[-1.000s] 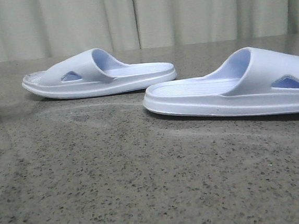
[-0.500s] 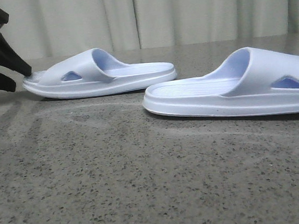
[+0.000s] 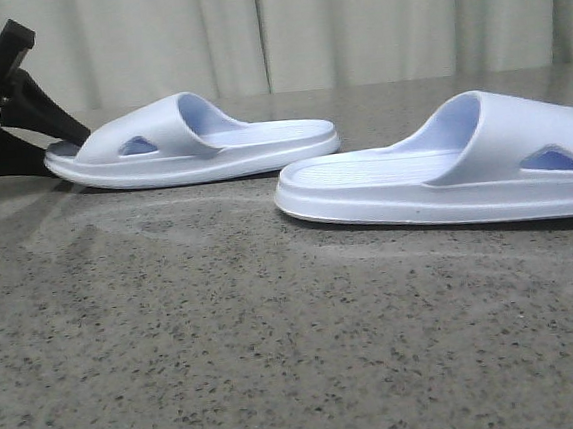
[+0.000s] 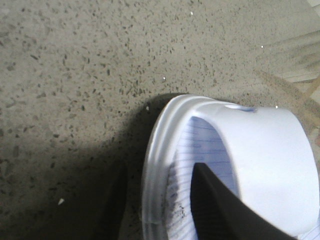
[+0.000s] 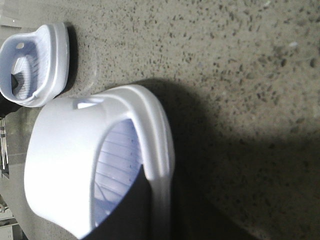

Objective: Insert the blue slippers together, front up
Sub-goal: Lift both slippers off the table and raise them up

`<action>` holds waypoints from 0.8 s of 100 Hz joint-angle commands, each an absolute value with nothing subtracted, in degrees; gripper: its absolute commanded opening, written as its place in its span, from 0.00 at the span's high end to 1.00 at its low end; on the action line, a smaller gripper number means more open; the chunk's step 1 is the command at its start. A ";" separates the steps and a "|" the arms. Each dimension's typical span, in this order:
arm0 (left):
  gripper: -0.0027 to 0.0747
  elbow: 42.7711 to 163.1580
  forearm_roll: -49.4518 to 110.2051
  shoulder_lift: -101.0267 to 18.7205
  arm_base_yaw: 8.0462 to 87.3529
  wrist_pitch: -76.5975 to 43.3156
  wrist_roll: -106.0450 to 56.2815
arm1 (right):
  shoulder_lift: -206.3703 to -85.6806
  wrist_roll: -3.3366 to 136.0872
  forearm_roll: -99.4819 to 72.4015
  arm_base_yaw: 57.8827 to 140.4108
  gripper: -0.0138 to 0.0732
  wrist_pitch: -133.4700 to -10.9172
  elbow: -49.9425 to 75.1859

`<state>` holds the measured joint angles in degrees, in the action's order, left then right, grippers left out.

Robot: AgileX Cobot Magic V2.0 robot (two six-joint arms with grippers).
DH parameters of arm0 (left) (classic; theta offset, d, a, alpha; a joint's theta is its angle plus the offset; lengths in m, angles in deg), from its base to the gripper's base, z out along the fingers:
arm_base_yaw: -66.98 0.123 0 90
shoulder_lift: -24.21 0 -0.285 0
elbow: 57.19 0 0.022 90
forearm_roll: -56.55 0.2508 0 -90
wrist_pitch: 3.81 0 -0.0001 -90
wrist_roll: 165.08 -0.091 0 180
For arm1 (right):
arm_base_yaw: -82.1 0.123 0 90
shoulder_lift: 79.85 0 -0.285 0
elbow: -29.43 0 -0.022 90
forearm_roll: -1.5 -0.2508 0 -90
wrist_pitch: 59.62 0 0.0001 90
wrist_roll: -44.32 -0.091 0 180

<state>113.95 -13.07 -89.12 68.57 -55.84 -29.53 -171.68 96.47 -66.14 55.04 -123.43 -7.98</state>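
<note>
Nearer on the bench (image 3: 279, 356), the right slipper (image 3: 444, 176) lies flat; the right tool's state cannot be told. Farther back, the left tool (image 3: 55, 144) stands apart astride the left slipper's (image 3: 190, 143) toe rim. The foam looks light and springy, so grip the thick sole edge.

- Left slipper (image 3: 195, 142): pale lavender-blue foam, deeper blue seen through the triangular strap cut-out; footbed ribbed in fine lines, dark scuff marks noted at its toe end in the left wrist view.
- Right slipper (image 3: 443, 166): same pale lavender-blue, blue triangle cut-out, ribbed footbed.
- Table (image 3: 279, 356): grey-brown stone look, speckled with black flecks.
- Left gripper (image 3: 55, 144): black fingers.
- Curtain (image 3: 350, 23): off-white, vertical folds.
</note>
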 commanded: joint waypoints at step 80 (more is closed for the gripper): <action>0.95 115.50 -16.57 -73.94 72.44 -61.04 -32.30 | -168.52 95.15 -77.41 54.73 0.96 -134.73 7.92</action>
